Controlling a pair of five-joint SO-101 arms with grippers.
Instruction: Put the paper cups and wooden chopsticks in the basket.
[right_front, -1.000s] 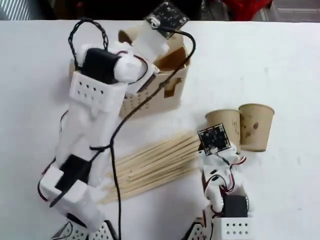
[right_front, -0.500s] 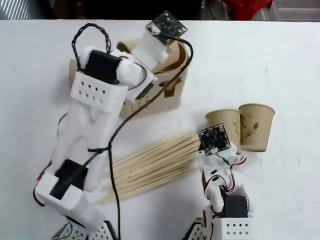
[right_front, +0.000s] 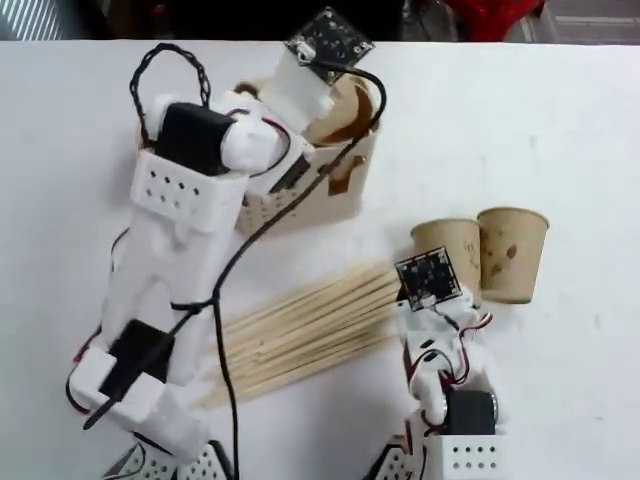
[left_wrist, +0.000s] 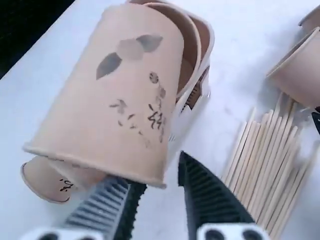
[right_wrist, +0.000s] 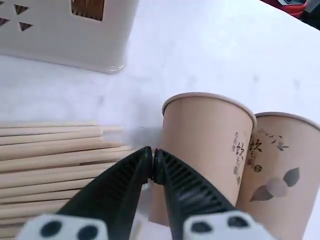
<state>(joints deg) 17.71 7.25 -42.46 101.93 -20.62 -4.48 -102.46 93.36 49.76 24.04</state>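
High view: white table (right_front: 560, 120), dark room (right_front: 200, 18) behind; left claw (left_wrist: 157, 174) ajar, right claw (right_wrist: 151, 160) tight.

This looks like a robotics lab or hobby workshop set up as a test bench. A plain white table (right_front: 570, 130) carries two white printed arms (right_front: 170, 260), each with a bare circuit board (right_front: 430, 277) and loose black and red wires (right_front: 228, 310). Beyond the table's far edge the room is dark. A red object (right_front: 495, 15) lies past its far right side, and a pale ribbed thing (right_front: 35, 18) past its far left corner.
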